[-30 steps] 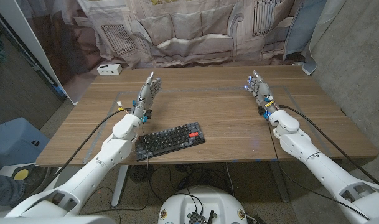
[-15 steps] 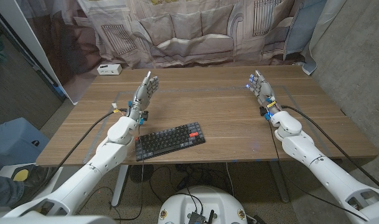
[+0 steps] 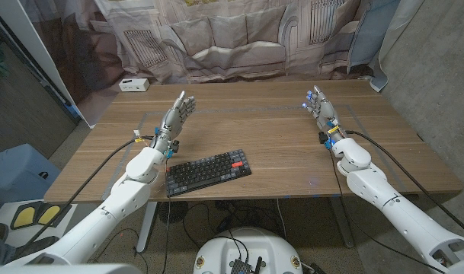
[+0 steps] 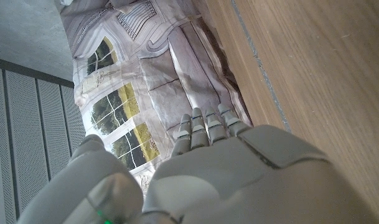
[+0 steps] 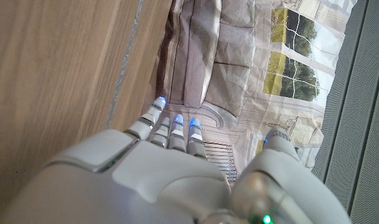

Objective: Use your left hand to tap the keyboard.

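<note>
**Wood, plastic and cloth**

The table is showing matt, grained wood. The keyboard is looking like dark matt plastic. Both arms' shells are gleaming as smooth white plastic. A printed cloth backdrop is hanging creased.

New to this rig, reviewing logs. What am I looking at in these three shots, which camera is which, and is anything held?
It is a two-armed robot standing at a wooden table. Each white arm ends in a hand with fingers.

The wide shot comes from a camera on the robot's head, looking down; the arms enter from the bottom corners. The left hand and the right hand are both open and hold nothing.

The other two shots come from cameras on the wrists, looking along the palm of the left hand and the right hand. These views are turned, so the table looks sideways.

On the table lies a dark keyboard, nearer the left arm, untouched. A small white box sits at the far left corner.
</note>
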Tool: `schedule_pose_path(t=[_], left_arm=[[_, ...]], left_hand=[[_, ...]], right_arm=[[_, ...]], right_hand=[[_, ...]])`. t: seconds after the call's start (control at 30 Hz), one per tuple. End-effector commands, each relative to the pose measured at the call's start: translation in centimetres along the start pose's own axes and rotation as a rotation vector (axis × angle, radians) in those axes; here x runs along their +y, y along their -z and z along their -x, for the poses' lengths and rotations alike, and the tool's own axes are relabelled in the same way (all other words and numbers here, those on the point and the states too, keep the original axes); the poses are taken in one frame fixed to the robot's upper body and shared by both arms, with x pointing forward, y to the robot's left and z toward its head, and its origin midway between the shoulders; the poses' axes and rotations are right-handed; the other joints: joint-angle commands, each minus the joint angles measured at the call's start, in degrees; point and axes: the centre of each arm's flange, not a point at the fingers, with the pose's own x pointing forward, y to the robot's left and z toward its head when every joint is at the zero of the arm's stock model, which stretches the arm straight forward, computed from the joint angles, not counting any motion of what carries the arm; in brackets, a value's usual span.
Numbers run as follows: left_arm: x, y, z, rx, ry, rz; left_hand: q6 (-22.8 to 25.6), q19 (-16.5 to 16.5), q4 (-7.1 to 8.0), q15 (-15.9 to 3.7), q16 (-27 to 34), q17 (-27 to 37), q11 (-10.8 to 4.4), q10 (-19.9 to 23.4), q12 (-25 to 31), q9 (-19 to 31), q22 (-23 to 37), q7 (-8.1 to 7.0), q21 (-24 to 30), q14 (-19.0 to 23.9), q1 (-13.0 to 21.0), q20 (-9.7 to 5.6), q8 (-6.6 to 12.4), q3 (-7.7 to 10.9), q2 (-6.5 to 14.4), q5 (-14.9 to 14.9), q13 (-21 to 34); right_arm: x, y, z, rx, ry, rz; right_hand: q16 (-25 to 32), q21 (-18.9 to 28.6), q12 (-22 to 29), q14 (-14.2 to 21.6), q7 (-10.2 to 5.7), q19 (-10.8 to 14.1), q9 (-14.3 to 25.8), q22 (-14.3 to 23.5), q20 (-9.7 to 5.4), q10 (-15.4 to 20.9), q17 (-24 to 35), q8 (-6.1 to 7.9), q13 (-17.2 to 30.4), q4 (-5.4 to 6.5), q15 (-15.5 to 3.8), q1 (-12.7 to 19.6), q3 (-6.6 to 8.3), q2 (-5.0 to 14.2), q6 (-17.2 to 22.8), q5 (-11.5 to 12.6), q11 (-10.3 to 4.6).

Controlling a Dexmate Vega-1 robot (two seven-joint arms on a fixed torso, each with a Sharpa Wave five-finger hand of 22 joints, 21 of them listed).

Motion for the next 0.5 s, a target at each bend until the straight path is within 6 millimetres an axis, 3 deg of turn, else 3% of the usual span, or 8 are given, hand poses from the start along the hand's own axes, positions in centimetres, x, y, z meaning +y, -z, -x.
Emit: schedule_pose_path(t=[0.03, 0.5], left_arm=[[0.2, -0.9, 2.1, -0.044, 0.049, -0.023], [0.5, -1.8, 4.9, -0.046, 0.073, -0.081]], left_hand=[[1.0, 0.8, -0.27, -0.19, 0.3, 0.2, 0.09, 0.7, 0.5, 0.3, 0.2, -0.06, -0.3, 1.0, 0.6, 0.21, 0.46, 0.15, -0.1, 0.4, -0.1], [1.7, 1.5, -0.45, -0.19, 0.3, 0.2, 0.30, 1.5, 0.6, 0.3, 0.2, 0.00, -0.6, 1.9, 0.7, 0.59, 0.50, 0.05, -0.1, 0.4, -0.6]], right_arm=[[0.5, -0.8, 0.7, -0.025, -0.001, 0.015], [1.5, -0.9, 0.9, -0.019, -0.015, 0.011]], right_hand=[[0.1, -0.2, 0.0, 0.4, 0.41, 0.7, 0.2, 0.3, 0.00, 0.5, -0.1, 0.25, -0.1, -0.28, 0.11, 0.4, 0.20, 0.35, 0.1, 0.3, 0.21], [0.1, -0.4, 0.0, 0.6, 0.61, 0.9, 0.2, 0.3, -0.09, 0.8, -0.3, 0.31, -0.2, -0.33, 0.14, 0.3, 0.13, 0.43, 0.4, 0.3, 0.27]])
